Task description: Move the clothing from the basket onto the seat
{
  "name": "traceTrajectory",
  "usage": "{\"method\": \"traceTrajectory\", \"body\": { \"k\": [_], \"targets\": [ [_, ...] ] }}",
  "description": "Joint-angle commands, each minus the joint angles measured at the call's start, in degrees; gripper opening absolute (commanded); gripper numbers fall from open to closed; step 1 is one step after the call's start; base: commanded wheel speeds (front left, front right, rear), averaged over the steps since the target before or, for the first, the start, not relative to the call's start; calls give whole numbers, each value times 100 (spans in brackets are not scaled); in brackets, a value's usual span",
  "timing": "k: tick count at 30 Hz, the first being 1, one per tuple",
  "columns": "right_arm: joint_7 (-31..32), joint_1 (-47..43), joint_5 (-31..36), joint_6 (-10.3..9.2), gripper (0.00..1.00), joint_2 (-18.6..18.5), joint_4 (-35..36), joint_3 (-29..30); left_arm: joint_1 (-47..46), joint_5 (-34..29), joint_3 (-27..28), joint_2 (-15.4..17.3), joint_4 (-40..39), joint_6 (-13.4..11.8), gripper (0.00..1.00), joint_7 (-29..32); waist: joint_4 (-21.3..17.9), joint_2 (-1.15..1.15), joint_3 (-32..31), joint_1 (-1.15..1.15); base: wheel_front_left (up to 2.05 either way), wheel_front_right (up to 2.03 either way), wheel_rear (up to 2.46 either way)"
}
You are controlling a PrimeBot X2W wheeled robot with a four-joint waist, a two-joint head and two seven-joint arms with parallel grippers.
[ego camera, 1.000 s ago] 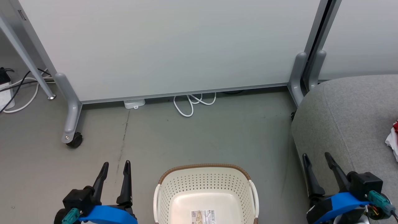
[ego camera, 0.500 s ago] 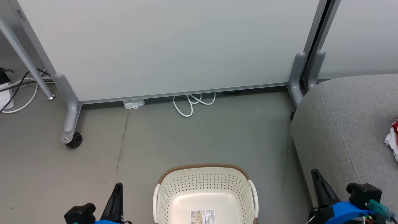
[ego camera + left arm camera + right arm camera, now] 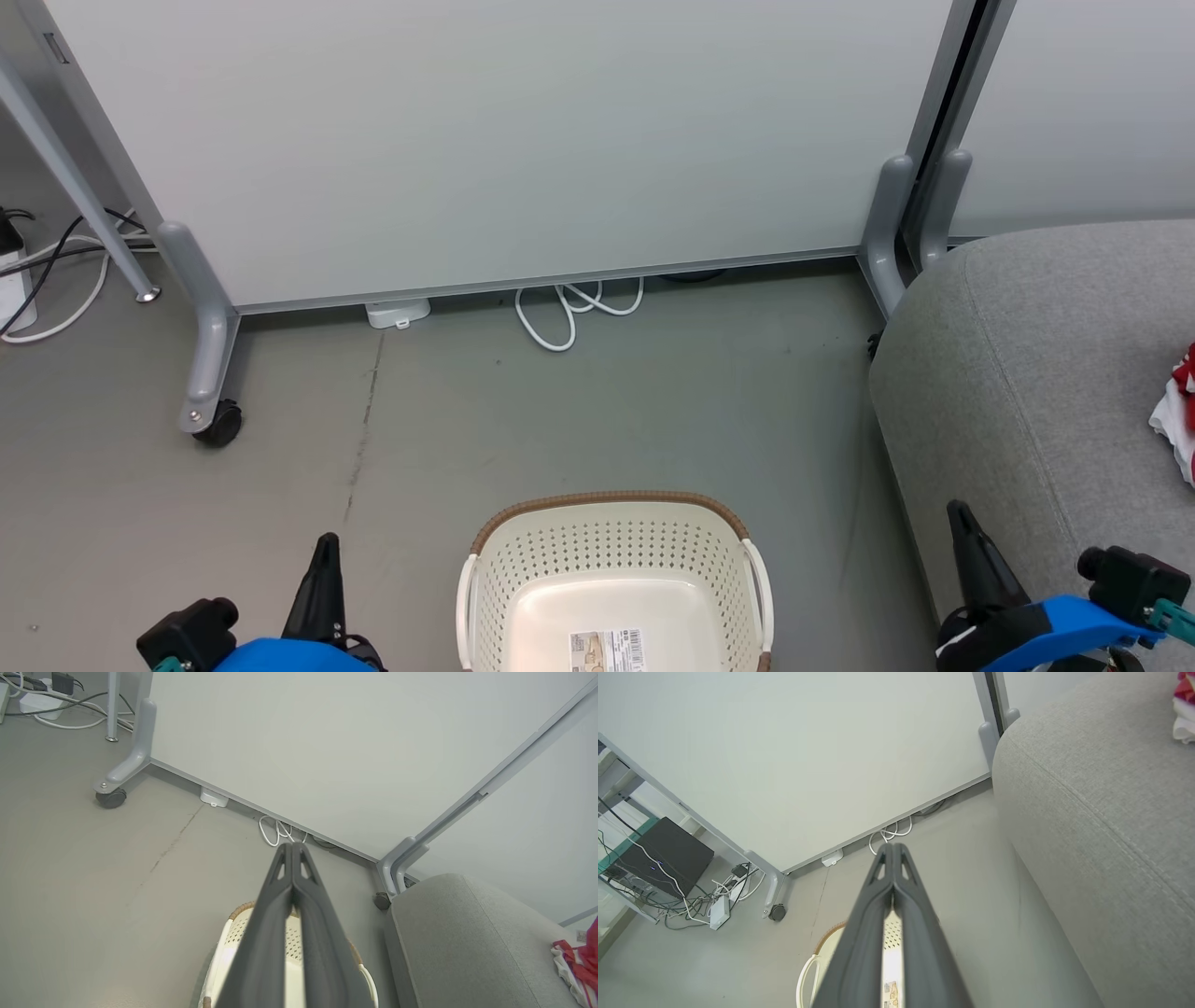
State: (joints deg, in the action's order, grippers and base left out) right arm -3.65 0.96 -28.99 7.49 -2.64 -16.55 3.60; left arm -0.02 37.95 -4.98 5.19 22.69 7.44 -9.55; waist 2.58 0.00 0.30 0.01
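Note:
The cream basket [image 3: 611,560] with a brown rim stands on the floor at the bottom centre; only a paper label lies inside it. Red and white clothing [image 3: 1181,411] rests on the grey seat [image 3: 1036,373] at the right edge, and shows again as the clothing [image 3: 577,961] on the seat [image 3: 467,938] in the left wrist view. My left gripper [image 3: 326,544] is shut and empty, left of the basket. My right gripper [image 3: 957,511] is shut and empty, low beside the seat's front. Both wrist views show the left gripper [image 3: 292,847] and the right gripper [image 3: 893,847] with fingertips pressed together above the basket [image 3: 224,947], [image 3: 817,961].
A white partition panel [image 3: 504,140] on grey wheeled feet [image 3: 210,411] stands behind the basket. A white cable loop [image 3: 565,313] lies at its base. More cables and a power strip [image 3: 19,280] lie at the far left. A shelf with a black box [image 3: 663,858] stands beyond.
Both grippers have gone from open to shut and have dropped lower in the head view. The camera has shifted slightly. The basket and clothing stay in place.

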Motion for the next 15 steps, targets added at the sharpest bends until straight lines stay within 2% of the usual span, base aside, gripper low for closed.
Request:
{"method": "traceTrajectory", "body": {
  "k": [1, 15],
  "targets": [
    [34, 165, -310, 0, 0, -16, 109, 24, -187, 249, 79, 5, -127, 1, 0, 65, -5, 0, 0, 0, 0, 0, 0],
    [217, 243, -1436, 0, 0, -19, 142, 74, -280, 1221, 281, -38, -273, 2, 0, 354, -37, 0, -2, 0, 0, 0, 0]
  ]
}}
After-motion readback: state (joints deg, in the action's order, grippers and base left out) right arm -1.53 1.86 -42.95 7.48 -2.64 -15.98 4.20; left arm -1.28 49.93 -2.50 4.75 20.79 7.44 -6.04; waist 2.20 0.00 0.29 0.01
